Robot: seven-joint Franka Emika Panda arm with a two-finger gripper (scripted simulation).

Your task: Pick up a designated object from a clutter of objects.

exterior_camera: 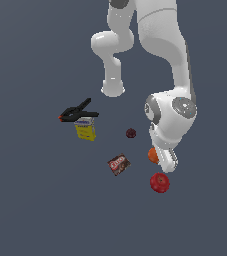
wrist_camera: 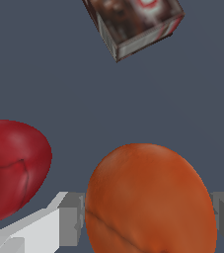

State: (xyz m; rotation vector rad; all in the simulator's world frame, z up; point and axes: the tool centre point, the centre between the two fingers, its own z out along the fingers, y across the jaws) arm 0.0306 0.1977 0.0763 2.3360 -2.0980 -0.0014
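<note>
The gripper (wrist_camera: pixel 148 220) jaws sit spread either side of the orange (wrist_camera: pixel 150 200), nothing clamped yet; close squarely, keeping clear of the red apple (wrist_camera: pixel 12 168).

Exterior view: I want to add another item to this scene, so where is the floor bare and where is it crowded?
Bare: below the dark brown box and left of the yellow box. Crowded: around the orange, red apple and claw.

The desk (exterior_camera: pixel 25 215) is a flat, matte, slate-blue surface in even light, filling the exterior view from twelve o'clock round to six.
</note>
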